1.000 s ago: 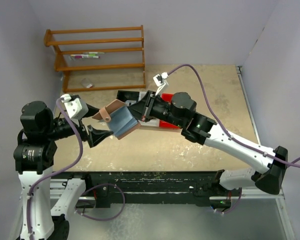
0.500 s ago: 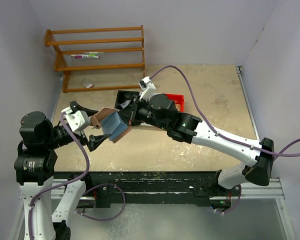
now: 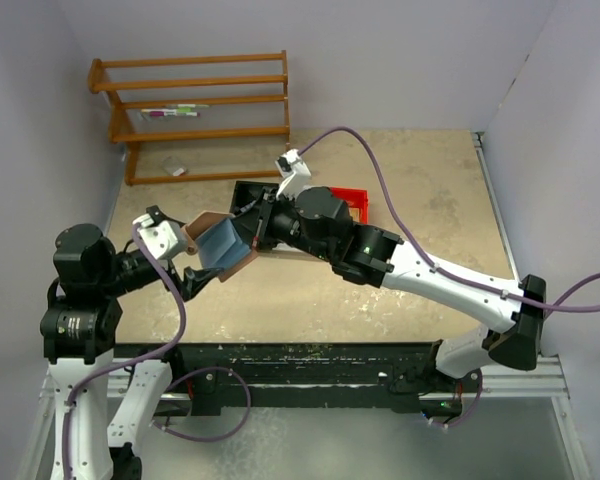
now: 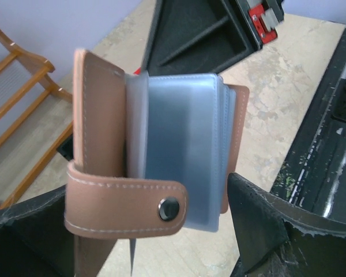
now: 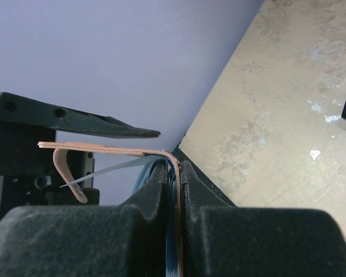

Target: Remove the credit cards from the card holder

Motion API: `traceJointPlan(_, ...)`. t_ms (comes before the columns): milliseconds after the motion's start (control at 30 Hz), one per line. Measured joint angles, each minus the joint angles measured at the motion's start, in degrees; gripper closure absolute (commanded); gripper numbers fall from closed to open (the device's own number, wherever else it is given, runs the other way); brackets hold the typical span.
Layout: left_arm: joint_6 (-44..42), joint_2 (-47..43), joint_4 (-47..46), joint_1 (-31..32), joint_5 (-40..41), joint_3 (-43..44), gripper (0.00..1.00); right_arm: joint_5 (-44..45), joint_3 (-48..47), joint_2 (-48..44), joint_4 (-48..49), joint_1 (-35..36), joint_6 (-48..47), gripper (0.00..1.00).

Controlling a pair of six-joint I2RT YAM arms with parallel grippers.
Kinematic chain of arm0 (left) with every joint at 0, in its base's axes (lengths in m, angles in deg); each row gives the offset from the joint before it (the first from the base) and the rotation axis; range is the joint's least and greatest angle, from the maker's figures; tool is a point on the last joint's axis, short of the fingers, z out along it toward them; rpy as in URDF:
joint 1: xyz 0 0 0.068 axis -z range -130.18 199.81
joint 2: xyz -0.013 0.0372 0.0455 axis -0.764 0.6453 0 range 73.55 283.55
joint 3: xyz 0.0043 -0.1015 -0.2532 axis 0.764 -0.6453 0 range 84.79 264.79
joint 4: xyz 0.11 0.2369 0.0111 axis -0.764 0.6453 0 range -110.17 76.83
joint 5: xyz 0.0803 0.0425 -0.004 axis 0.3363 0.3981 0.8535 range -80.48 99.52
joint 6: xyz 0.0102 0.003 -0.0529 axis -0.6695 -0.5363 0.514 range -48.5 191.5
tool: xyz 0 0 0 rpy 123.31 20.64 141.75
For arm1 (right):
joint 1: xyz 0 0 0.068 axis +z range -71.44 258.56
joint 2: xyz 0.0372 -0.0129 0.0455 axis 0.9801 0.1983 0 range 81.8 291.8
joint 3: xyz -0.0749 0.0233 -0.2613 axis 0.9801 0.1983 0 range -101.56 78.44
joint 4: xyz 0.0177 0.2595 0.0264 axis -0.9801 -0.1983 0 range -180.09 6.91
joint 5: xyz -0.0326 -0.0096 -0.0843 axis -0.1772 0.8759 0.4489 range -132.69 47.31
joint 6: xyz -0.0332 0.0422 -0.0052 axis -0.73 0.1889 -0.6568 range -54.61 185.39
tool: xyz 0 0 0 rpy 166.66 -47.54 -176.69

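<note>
The pinkish-brown card holder (image 3: 218,243) hangs open in the air over the left part of the table. Its light blue plastic sleeves (image 4: 181,144) fan out, and its strap tab (image 4: 124,208) with a snap crosses the lower edge. My right gripper (image 3: 252,232) is shut on the back cover and sleeves; in the right wrist view (image 5: 174,167) they are pinched between its fingers. My left gripper (image 4: 150,190) is open, with one finger on each side of the card holder's lower edge and a gap at each. No credit card shows; any are hidden inside the sleeves.
A black bin (image 3: 252,192) and a red bin (image 3: 352,200) stand on the table just behind the grippers. A wooden rack (image 3: 195,110) stands at the back left. The walls are close on the left and right.
My right arm has carried the card holder left toward the left gripper. My left gripper has hardly moved; its open fingers now straddle the card holder.
</note>
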Motion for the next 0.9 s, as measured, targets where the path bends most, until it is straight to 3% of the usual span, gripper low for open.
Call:
traceJointPlan(367,0.96,-1.95,-3.15,0.0,4.52,-0.63,0.17,0.35,-0.11,1.09,-0.31,0.42,-0.22,1.0)
traceJointPlan(600,1.03,-3.58,-2.56,0.0,7.32,-0.52,0.34,0.57,1.05,0.09,0.07,0.39,-0.5,1.0)
traceJointPlan(900,1.95,-5.9,-3.82,0.0,10.99,0.85,0.44,-0.13,2.01,-0.94,0.15,0.42,-1.03,1.0)
